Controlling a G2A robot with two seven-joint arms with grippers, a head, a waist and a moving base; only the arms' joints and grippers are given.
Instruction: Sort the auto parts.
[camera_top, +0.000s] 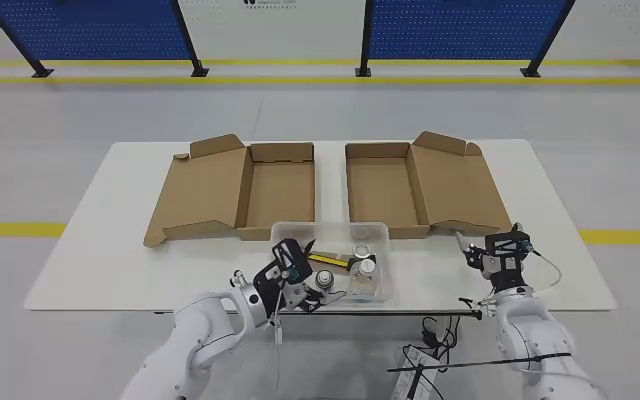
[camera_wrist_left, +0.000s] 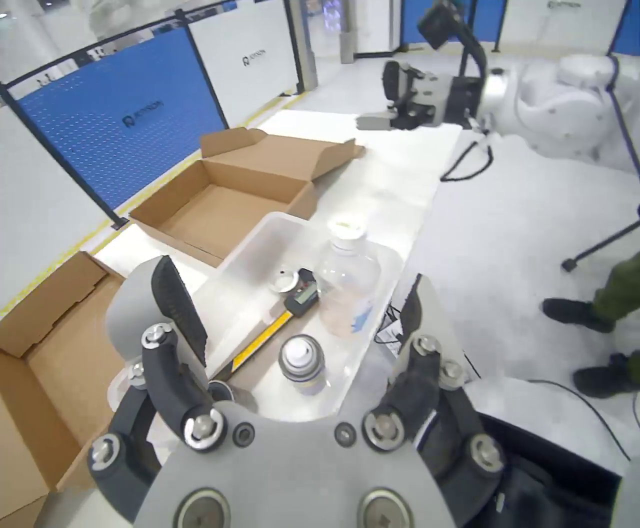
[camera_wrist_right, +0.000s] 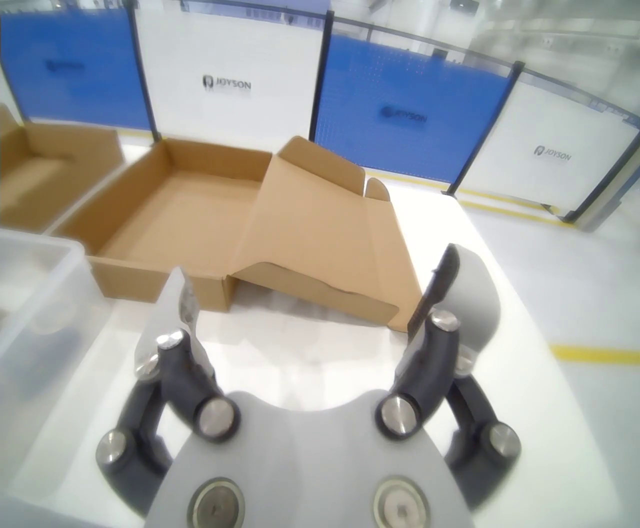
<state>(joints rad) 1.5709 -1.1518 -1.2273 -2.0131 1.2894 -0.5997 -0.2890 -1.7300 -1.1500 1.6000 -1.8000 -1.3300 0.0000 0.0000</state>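
**A:** How many things do you count?

**B:** Two cardboard boxes, the left box (camera_top: 280, 195) and the right box (camera_top: 380, 195). One clear plastic bin (camera_top: 340, 226) stands just in front of them on the white table (camera_top: 110, 250).

**A:** And the parts?

**B:** All are in the bin. I can tell four:
- one clear bottle (camera_wrist_left: 347, 285) with a white cap, upright
- one small can (camera_wrist_left: 301, 362) with a white top
- one caliper (camera_wrist_left: 300, 300), black with a yellow bar, lying flat
- one round metal ring (camera_wrist_left: 281, 280)

**A:** The boxes?

**B:** Both are open, with lids folded outward. In each only the bare brown floor shows.

**A:** The grippers?

**B:** The left gripper (camera_wrist_left: 292, 305) hangs over the bin's near left end, its fingers wide apart, gripping nothing. The right gripper (camera_wrist_right: 314, 270) is over the table near the right box's lid, its fingers also apart.
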